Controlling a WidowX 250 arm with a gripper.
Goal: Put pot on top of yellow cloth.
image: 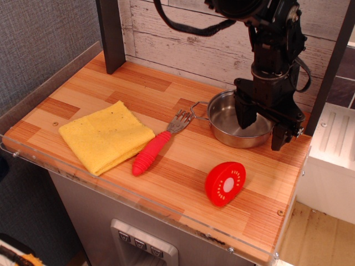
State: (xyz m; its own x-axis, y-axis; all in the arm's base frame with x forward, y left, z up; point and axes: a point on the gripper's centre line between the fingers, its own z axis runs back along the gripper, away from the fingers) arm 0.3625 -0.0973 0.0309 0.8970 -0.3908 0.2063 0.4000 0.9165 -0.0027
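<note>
The shiny steel pot [227, 123] sits at the back right of the wooden table, one wire handle showing on its left. My black gripper [262, 133] hangs open over the pot's right rim, one finger inside the pot and the other outside its right edge. The right handle is hidden behind the gripper. The folded yellow cloth [105, 136] lies at the front left, well apart from the pot, with nothing on it.
A fork with a red ribbed handle [156, 146] lies between cloth and pot. A red round slice-shaped toy [225, 183] stands near the front right. A dark post [111, 33] stands at the back left. A plank wall runs behind.
</note>
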